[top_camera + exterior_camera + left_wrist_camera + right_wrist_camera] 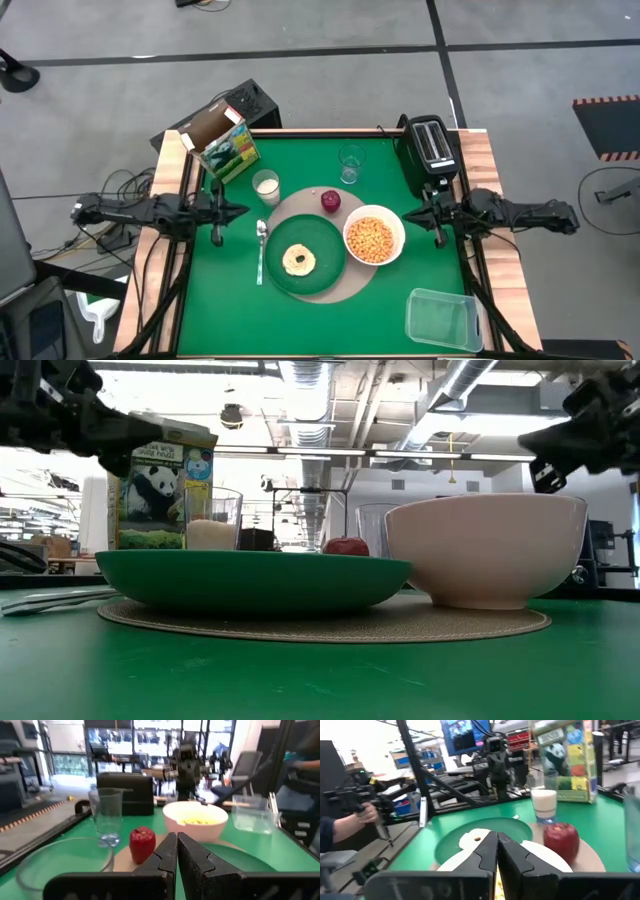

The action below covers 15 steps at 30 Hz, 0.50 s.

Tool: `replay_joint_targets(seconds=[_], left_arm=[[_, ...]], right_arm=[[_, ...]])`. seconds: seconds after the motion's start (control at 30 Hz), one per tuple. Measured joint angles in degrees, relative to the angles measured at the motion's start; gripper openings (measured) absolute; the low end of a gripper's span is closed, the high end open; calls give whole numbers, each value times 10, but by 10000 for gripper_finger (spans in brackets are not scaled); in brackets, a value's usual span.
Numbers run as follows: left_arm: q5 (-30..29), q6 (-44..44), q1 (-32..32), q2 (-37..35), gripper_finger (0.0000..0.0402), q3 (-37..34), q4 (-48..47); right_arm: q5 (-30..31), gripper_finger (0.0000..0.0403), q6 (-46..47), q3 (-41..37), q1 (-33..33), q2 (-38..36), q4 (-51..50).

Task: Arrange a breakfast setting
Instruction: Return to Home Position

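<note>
A round tan mat [345, 292] lies mid-table. On it sit a dark green plate [325, 275] with round toast [299, 260], a white bowl [374, 240] of cereal and a red fruit [331, 200]. A silver spoon [261, 250] lies on the table left of the plate. A small milk glass [266, 185] and a clear glass [350, 163] stand on the table behind the mat. My left gripper [240, 210] is shut and empty at the left edge. My right gripper [410, 214] is shut and empty at the right edge.
A green-and-yellow cereal box [225, 145] stands at the far left, a black toaster [432, 148] at the far right. A clear plastic container [443, 318] sits at the near right corner. A person's hand [367, 812] holds a device beyond the table's near side.
</note>
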Motion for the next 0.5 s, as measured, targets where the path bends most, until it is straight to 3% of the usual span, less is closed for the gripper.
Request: replay_joint_targets(seconds=[0.1, 0.5], left_arm=[[-10, -3, 0, -60, 0, -31, -11], [-24, 27, -1, -46, 0, -36, -4]], right_arm=[[12, 33, 2, -22, 0, 1, 25], [28, 44, 28, -22, 19, 23, 13]])
